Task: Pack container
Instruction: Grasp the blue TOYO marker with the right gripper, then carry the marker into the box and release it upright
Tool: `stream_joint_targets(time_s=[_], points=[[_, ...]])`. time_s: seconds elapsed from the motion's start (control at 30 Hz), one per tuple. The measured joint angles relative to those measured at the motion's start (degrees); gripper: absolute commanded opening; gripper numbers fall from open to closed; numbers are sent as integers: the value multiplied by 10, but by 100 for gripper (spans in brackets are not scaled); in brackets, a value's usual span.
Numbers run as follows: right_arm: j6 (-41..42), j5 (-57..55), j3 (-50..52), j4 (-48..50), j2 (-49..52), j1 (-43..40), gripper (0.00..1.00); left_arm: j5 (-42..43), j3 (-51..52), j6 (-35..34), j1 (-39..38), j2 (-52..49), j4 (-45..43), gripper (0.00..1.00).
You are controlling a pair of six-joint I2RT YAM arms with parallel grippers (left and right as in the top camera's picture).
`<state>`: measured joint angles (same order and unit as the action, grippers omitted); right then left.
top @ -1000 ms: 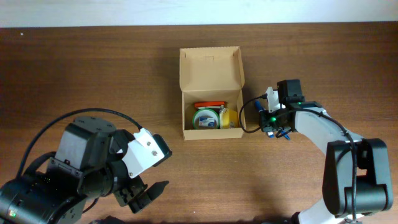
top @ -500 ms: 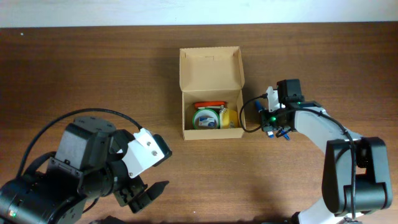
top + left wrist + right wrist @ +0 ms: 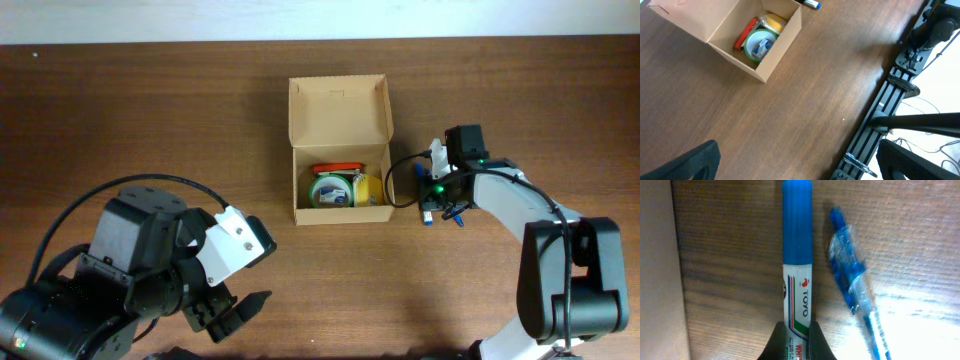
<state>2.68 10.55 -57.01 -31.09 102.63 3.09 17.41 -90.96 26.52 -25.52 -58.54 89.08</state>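
Since half a sec ago, right claw (image 3: 794, 341) has shifted only a touch beside the container's right wall and the marker has turned slightly in its grip; left arm and everything else are sitting where they were.

Right claw is gripping a marker (image 3: 797, 255), fingers (image 3: 775, 342) pressing on both sides of its white barrel. Marker has a blue cap pointing away from the claw, w/ "TOYO" lettering and a small red mark on the barrel. Just beside it on the right, a clear blue pen (image 3: 855, 285) is lying on the wood surface (image 3: 150, 110), running roughly parallel but angling slightly. Pen and marker aren't touching. On the marker's other side, a pale cardboard wall is filling the left edge of the right wrist view.

That wall belongs to the container (image 3: 340, 110), a small brown cardboard box sitting at approx. center of the surface, toward the far side. Its hinged lid is standing open at the back. Inside, a green tape roll (image 3: 332, 190) is lying toward the near wall, w/ a red item (image 3: 335, 168) behind it and a yellow item (image 3: 370, 188) at its right, near the right wall.

Left claw (image 3: 240, 318) is hanging well apart from the container, at the near left of the surface, fingers spread wide and holding nothing. Its wrist view is looking down at the container from a distance.
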Motion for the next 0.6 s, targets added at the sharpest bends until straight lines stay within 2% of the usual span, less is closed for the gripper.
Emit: stream_joint_targets(time_s=[0.17, 0.4, 0.5, 0.6], points=[[10, 16, -67, -107, -24, 0, 4, 0, 0, 0, 0, 0, 0, 100], [15, 18, -158, -164, -177, 9, 4, 0, 0, 0, 0, 0, 0, 100], [13, 17, -164, -152, -221, 70, 4, 0, 0, 0, 0, 0, 1, 100], [-13, 2, -164, -131, -218, 157, 4, 0, 0, 0, 0, 0, 0, 100]])
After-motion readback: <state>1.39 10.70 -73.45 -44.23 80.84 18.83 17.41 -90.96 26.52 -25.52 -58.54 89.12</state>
